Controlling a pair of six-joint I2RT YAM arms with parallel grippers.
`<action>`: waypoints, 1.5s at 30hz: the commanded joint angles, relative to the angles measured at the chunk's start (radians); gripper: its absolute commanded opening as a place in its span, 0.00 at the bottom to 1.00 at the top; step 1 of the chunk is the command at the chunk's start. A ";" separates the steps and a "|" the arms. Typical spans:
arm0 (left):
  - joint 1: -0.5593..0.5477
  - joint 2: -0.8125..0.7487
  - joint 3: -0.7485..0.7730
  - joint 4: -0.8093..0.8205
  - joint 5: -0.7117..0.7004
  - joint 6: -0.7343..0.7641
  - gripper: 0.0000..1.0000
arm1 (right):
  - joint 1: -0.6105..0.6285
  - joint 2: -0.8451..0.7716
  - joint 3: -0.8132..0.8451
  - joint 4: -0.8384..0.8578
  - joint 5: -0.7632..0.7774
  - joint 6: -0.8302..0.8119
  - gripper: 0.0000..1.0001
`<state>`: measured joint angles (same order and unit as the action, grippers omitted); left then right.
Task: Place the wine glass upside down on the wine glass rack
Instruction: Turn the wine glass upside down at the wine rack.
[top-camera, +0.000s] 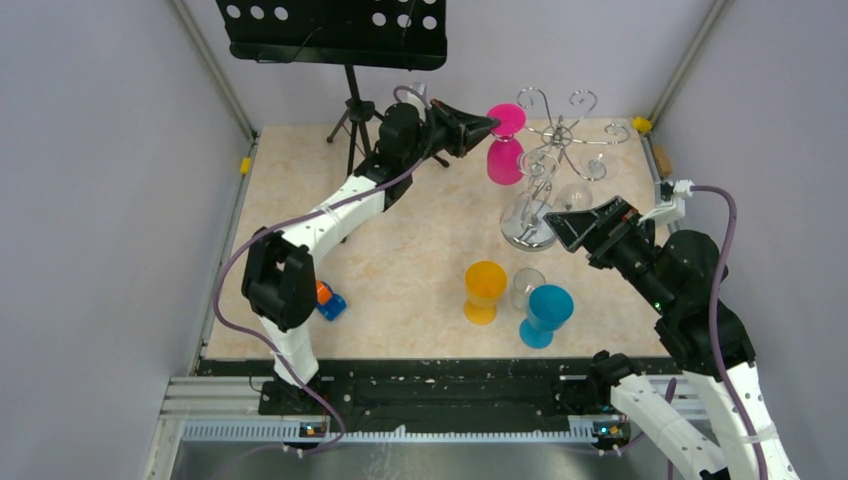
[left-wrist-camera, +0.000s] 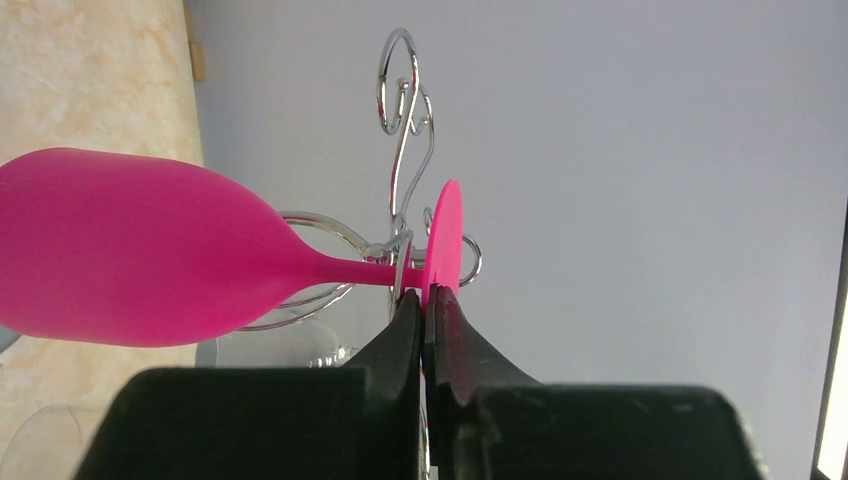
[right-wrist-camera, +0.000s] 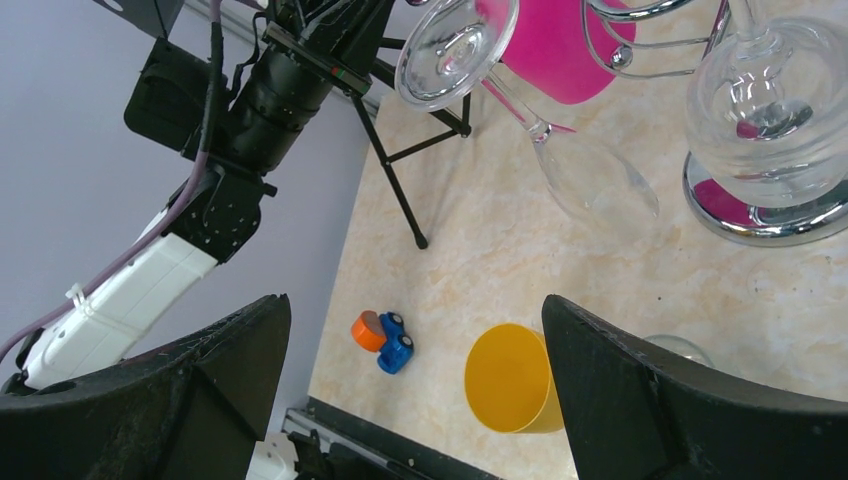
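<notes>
The left gripper (left-wrist-camera: 428, 305), bottom centre of its wrist view, is clamped on the foot of the pink wine glass (left-wrist-camera: 130, 250). The glass's stem is just beside the wires of the chrome rack (left-wrist-camera: 400, 110) at upper centre. The right gripper (right-wrist-camera: 415, 310) gapes wide, holding nothing.

Black music stand (top-camera: 340, 40), yellow goblet (top-camera: 484, 290), blue goblet (top-camera: 546, 313), orange-and-blue toy car (top-camera: 329, 299), beige table (top-camera: 400, 250)

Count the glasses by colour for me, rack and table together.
Pink wine glass: 1
Orange glass: 1
Blue glass: 1
Clear glasses: 3
Total: 6
</notes>
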<state>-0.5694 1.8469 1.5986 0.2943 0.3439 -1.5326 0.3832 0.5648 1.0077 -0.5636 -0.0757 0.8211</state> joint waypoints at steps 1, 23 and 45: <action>0.012 -0.075 -0.016 0.004 -0.037 0.054 0.00 | -0.003 -0.006 0.006 0.053 0.001 0.013 0.98; 0.011 -0.112 -0.057 0.023 0.069 0.034 0.00 | -0.003 0.000 0.006 0.049 0.003 0.015 0.98; -0.004 -0.224 -0.127 -0.040 0.027 0.154 0.56 | -0.003 0.000 -0.008 0.052 0.012 0.029 0.98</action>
<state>-0.5709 1.7168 1.4860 0.2310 0.3882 -1.4361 0.3828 0.5655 0.9974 -0.5549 -0.0746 0.8421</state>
